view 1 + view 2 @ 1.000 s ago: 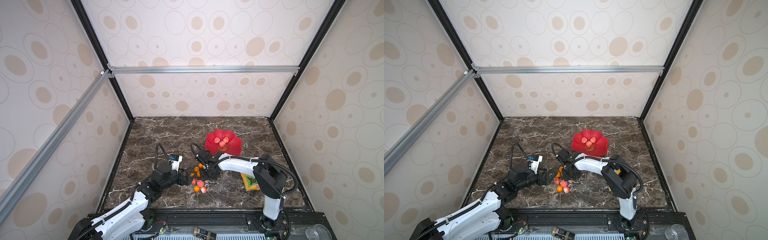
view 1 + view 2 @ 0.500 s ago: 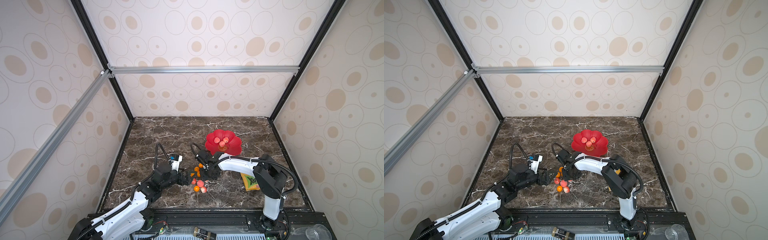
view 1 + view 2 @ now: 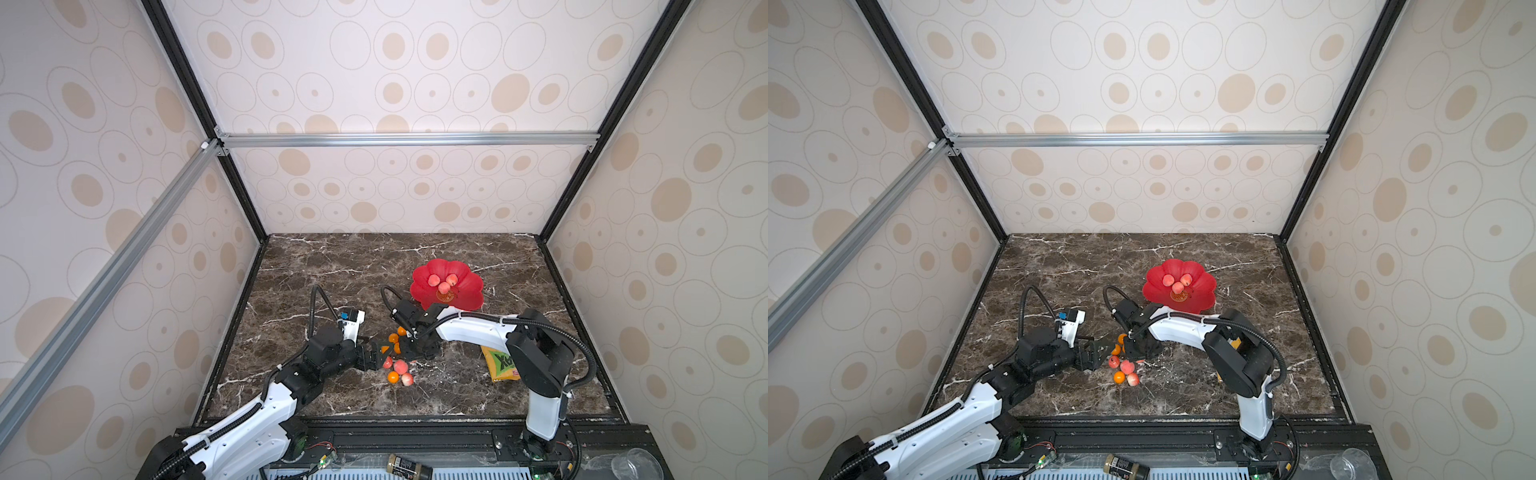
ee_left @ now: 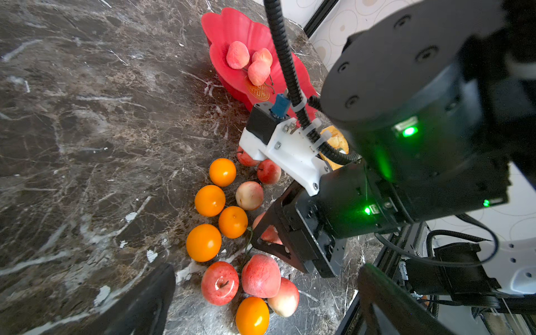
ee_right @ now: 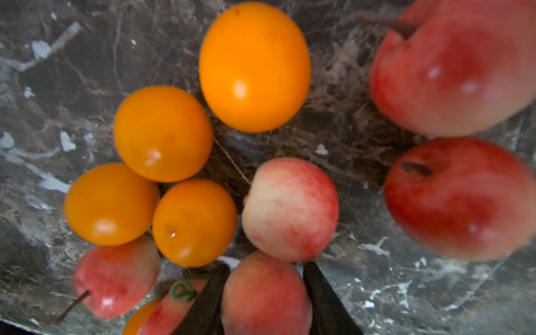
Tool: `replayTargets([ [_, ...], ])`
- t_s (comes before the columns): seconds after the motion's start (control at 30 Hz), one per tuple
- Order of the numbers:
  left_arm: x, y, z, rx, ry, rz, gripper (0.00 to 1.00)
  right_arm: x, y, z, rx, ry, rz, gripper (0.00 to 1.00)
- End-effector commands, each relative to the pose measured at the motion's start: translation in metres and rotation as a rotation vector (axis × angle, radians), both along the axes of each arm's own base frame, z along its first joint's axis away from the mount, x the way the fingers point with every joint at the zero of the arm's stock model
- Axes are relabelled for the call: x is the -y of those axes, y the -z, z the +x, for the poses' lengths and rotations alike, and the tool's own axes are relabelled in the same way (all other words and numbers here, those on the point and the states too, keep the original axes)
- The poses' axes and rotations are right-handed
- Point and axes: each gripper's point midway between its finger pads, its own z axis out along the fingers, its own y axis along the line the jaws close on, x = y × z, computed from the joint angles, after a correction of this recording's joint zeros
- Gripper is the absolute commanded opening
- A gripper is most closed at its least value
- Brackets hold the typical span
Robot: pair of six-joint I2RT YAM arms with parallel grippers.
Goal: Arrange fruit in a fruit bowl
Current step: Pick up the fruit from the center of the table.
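**Lift clean, drop clear**

The right fingers [image 5: 203,303] clasp a pink peach [image 5: 265,295] among the loose fruit [image 3: 400,366] on the tabletop [image 3: 332,266], just short of the fruit bowl [image 3: 469,291]. Lift straight up (neighbours touch it), then clear the scalloped rim; the bowl's near half is bare. The left fingers [image 4: 145,304] gape, empty.

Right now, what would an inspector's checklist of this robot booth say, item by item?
Surface: dark marble-patterned tabletop, white veins.
Job's things: red bowl holds three peach-like fruits; loose fruit, orange and pink, clustered between the arms.
Clutter: yellow-green snack bag beside the right arm; small jar and clear cup on the front ledge.
Grippers: left gripper open beside the cluster; right gripper closed around one pink fruit.
Cables: a black ribbed cable loops from each wrist, left cable, right cable.
Surroundings: dotted beige walls, metal frame bar.
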Motion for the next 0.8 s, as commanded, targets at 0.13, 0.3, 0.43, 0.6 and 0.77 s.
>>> replayTargets([
  [0.13, 0.007, -0.015, 0.004, 0.027, 0.009, -0.032, 0.99, 0.009, -0.016, -0.007, 0.021, 0.011, 0.0, 0.43],
  [0.3, 0.014, -0.023, 0.01, 0.045, 0.019, -0.04, 0.99, 0.016, -0.026, -0.011, 0.034, 0.017, 0.003, 0.42],
  [0.43, 0.021, -0.027, 0.015, 0.057, 0.033, -0.045, 0.99, 0.024, -0.036, -0.012, 0.055, 0.023, -0.001, 0.42],
  [0.6, 0.036, -0.036, 0.026, 0.083, 0.059, -0.062, 0.99, 0.031, -0.047, -0.009, 0.073, 0.034, 0.006, 0.42],
  [0.77, 0.049, -0.042, 0.035, 0.102, 0.079, -0.061, 0.99, 0.037, -0.055, -0.004, 0.084, 0.044, 0.009, 0.42],
])
